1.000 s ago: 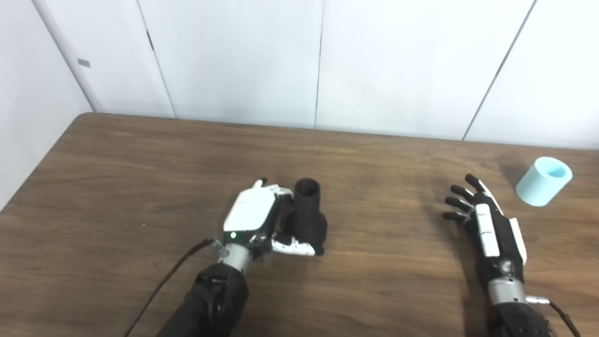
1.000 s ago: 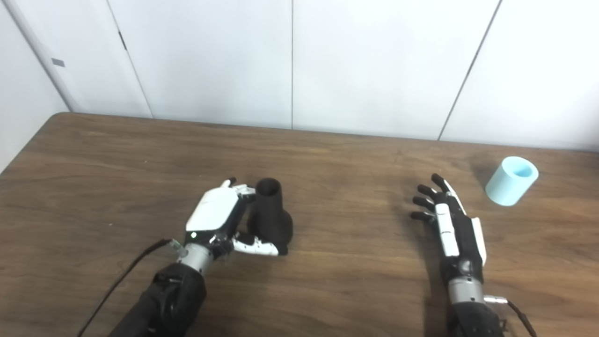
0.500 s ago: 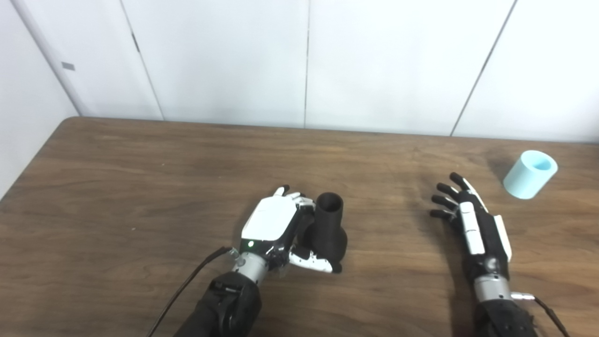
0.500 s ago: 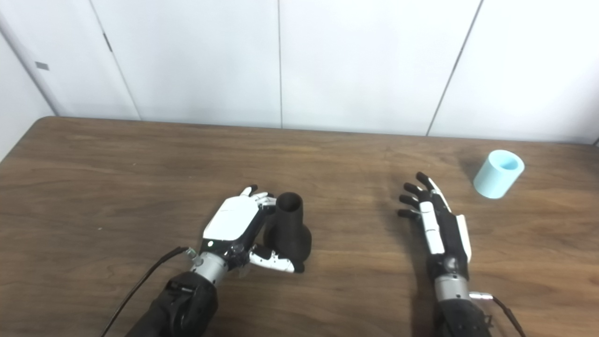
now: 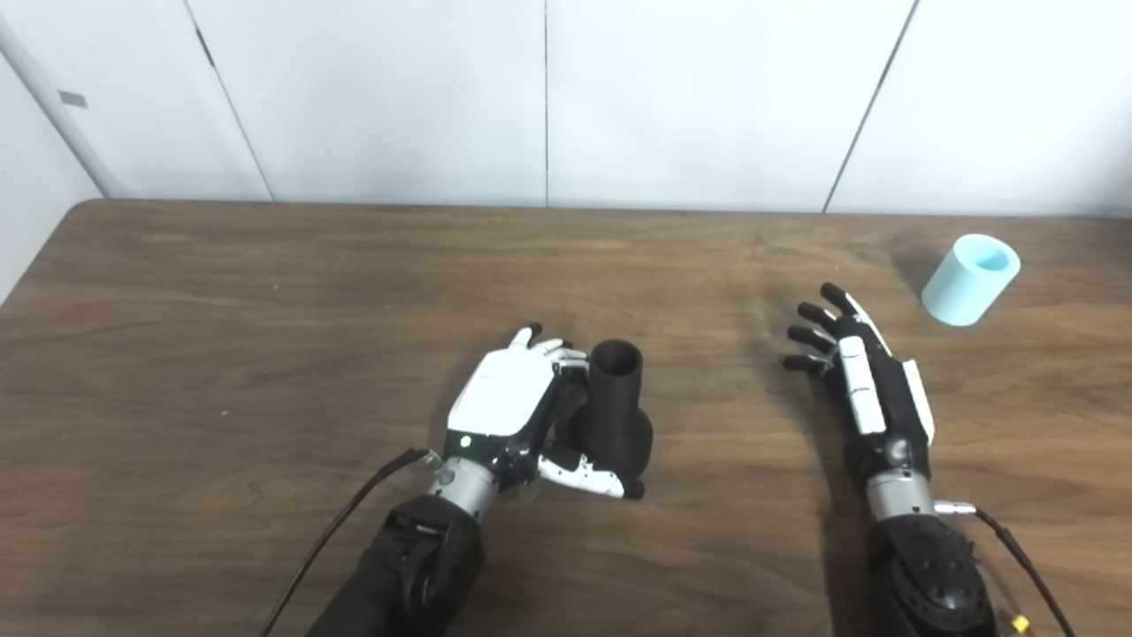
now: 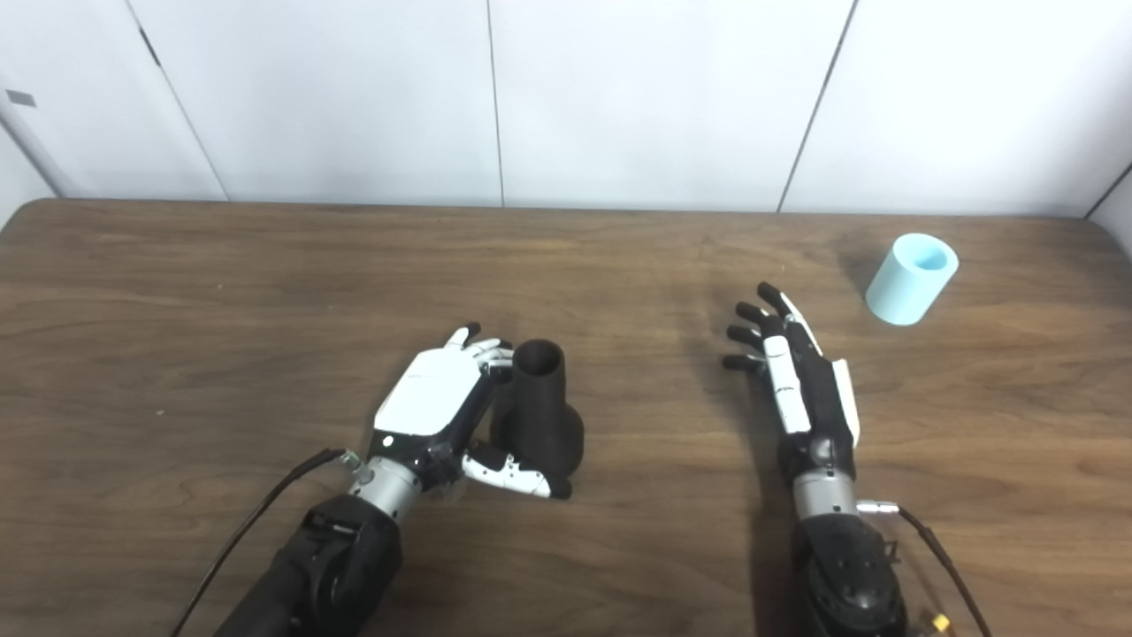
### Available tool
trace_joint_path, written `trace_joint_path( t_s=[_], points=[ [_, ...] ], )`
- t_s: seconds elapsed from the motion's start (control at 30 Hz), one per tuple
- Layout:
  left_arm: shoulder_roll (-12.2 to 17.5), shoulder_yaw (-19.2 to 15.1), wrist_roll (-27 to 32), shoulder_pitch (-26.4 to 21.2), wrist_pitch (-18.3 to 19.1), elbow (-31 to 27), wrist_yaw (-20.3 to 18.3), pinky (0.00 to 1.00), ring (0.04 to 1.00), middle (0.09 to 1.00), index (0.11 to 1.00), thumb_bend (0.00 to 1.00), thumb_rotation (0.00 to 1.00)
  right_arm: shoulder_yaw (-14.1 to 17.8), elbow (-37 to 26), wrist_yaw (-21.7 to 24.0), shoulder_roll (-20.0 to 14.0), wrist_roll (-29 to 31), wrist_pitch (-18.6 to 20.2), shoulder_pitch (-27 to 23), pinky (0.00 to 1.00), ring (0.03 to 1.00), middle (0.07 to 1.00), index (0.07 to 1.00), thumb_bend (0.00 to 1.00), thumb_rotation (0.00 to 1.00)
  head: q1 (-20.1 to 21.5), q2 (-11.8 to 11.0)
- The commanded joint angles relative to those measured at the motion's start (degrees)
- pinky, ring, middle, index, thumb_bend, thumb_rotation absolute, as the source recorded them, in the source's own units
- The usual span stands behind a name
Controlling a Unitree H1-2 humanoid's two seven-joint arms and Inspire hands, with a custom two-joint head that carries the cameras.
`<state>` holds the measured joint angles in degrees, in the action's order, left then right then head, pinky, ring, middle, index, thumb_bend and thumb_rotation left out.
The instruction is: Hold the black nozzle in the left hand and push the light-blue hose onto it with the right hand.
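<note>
Left eye view: camera and left hand shifted; left robot hand cupped beside nozzle, grip unconfirmed; right robot hand splayed, empty, hose beyond fingertips, unreached.

One black nozzle stands upright on the single wooden tabletop, just beside the left hand, whose thumb and fingers curl around it. One light-blue hose piece sits beyond the right hand and to its right, apart from it. Two hands in all: one at the nozzle, one spread and empty.
</note>
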<state>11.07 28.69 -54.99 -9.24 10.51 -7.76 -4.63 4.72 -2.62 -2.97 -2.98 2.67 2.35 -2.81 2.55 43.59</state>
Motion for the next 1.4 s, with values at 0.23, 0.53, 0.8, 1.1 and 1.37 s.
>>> trace_joint_path(
  t_s=[0.23, 0.53, 0.8, 1.1, 1.37],
  points=[
    [0.15, 0.01, -1.47, 0.58, -2.47, 2.65, 2.44, 1.00, 0.870, 0.768, 0.483, 0.52, 0.05, 2.82, -9.41, -0.71, -0.78, 2.27, 7.50, 0.64, 0.65, 0.749, 0.785, 0.784, 0.52, 0.51, 2.32, -0.01],
    [0.09, -0.09, -1.58, 0.54, -3.07, 3.91, 3.29, 1.00, 0.869, 0.765, 0.484, 0.52, 0.05, 8.00, -12.95, 0.08, -4.36, 5.12, 9.74, -0.08, 0.68, 0.763, 0.784, 0.776, 0.56, 0.30, 7.12, -0.65],
    [1.12, -1.44, -0.55, 0.70, -5.24, 4.65, 4.51, 1.00, 0.854, 0.758, 0.484, 0.52, 0.05, 9.24, -17.43, -1.23, -6.94, 2.92, 13.69, -1.13, 0.65, 0.755, 0.777, 0.789, 0.68, 0.31, 14.29, -2.02],
    [2.25, -3.02, -0.08, 0.81, -6.84, 6.07, 4.75, 1.00, 0.851, 0.754, 0.483, 0.52, 0.05, 9.43, -17.97, -3.57, -9.70, -6.12, 12.89, -2.98, 0.59, 0.734, 0.777, 0.782, 0.67, 0.24, 19.21, -3.93],
    [3.27, -3.64, 0.65, 1.01, -8.50, 7.16, 5.25, 1.00, 0.839, 0.754, 0.483, 0.52, 0.05, 9.18, -16.57, -5.69, -12.67, -14.13, 10.46, -5.62, 0.64, 0.722, 0.776, 0.787, 0.70, 0.31, 23.34, -5.68]
  ],
)
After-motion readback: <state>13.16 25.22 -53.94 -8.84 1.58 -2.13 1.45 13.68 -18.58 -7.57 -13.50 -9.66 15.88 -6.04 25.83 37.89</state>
